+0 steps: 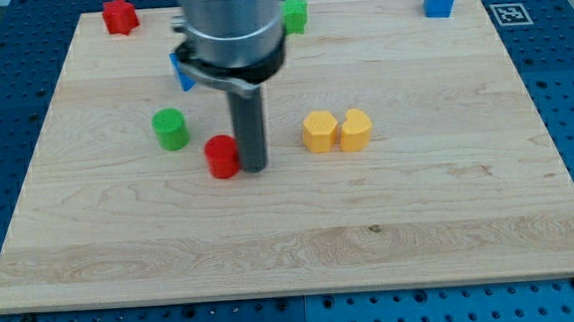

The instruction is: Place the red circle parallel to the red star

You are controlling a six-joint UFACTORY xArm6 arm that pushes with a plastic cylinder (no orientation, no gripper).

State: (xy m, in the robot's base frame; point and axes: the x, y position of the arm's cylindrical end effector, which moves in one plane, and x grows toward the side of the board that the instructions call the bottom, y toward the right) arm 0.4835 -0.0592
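The red circle (pixel 223 156), a short red cylinder, stands left of the board's middle. The red star (pixel 118 15) lies at the board's top left corner. My tip (pixel 254 167) is at the end of the dark rod, touching or almost touching the red circle's right side. The arm's grey body covers the top middle of the board.
A green cylinder (pixel 170 128) stands up and left of the red circle. Two yellow blocks (pixel 319 131) (pixel 355 130) sit side by side right of my tip. A blue block (pixel 183 71) is partly hidden behind the arm. A green block (pixel 295 16) and a blue cube (pixel 439 0) lie along the top.
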